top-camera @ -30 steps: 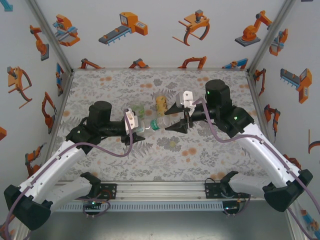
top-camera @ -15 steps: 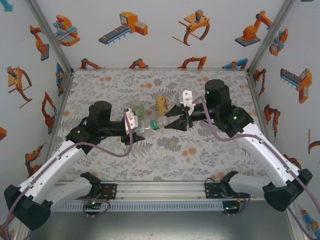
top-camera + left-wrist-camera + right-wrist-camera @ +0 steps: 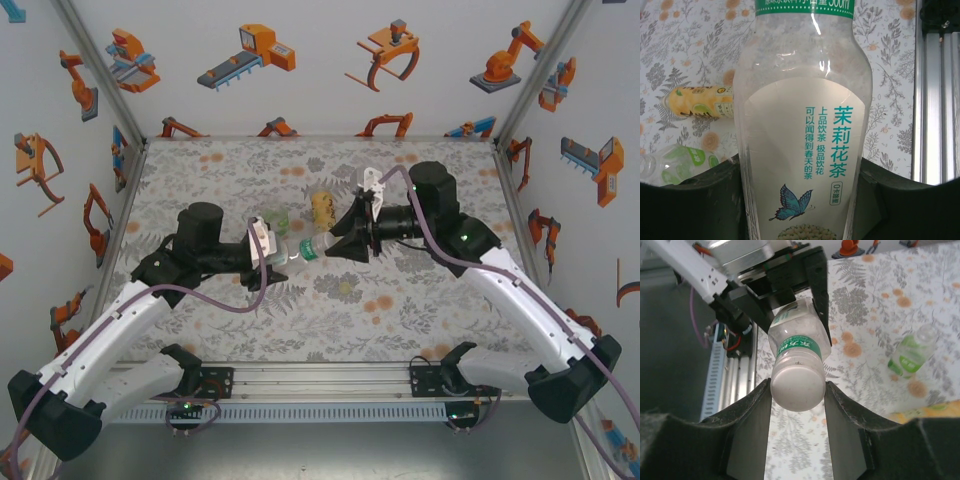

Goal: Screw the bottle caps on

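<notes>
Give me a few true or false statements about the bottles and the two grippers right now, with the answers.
1. The left gripper holds the clear bottle with the white-green label. True.
2. That bottle's mouth is bare. False: a white cap sits on it.
3. The right gripper is closed on the white cap. True.
4. The yellow bottle is held by a gripper. False: it rests on the table, apart from both grippers.
5. The green-tinted bottle rests on the table. True.
</notes>
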You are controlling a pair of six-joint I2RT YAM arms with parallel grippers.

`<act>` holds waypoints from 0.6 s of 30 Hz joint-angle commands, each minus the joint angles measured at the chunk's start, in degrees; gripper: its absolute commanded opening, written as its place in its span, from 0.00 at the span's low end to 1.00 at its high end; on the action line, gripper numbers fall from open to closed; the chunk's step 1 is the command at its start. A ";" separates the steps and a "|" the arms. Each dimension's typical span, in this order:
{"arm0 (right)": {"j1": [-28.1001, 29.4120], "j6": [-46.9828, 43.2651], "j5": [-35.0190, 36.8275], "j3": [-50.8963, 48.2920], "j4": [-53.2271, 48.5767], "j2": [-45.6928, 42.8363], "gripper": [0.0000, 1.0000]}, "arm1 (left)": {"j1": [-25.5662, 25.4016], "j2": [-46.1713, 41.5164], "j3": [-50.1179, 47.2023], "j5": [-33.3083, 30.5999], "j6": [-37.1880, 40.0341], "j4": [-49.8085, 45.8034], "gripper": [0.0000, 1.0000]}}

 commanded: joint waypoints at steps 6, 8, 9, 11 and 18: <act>0.71 38.38 12.62 -4.23 9.50 3.19 0.00 | -0.05 -0.71 1.49 -2.31 -0.82 3.45 0.00; 0.71 48.39 14.17 -5.09 11.25 3.98 0.00 | -0.06 -0.62 1.41 -2.73 -1.22 3.84 0.00; 0.71 52.51 14.56 -5.30 11.57 4.42 0.00 | -0.08 -0.60 1.40 -2.81 -1.32 3.92 0.00; 0.71 63.08 14.19 -5.76 11.77 5.68 0.00 | -0.09 -0.46 1.40 -3.08 -1.45 4.03 0.00; 1.84 73.65 15.31 -6.92 12.01 7.09 0.00 | 0.04 -0.66 1.42 -3.42 -1.88 4.00 0.00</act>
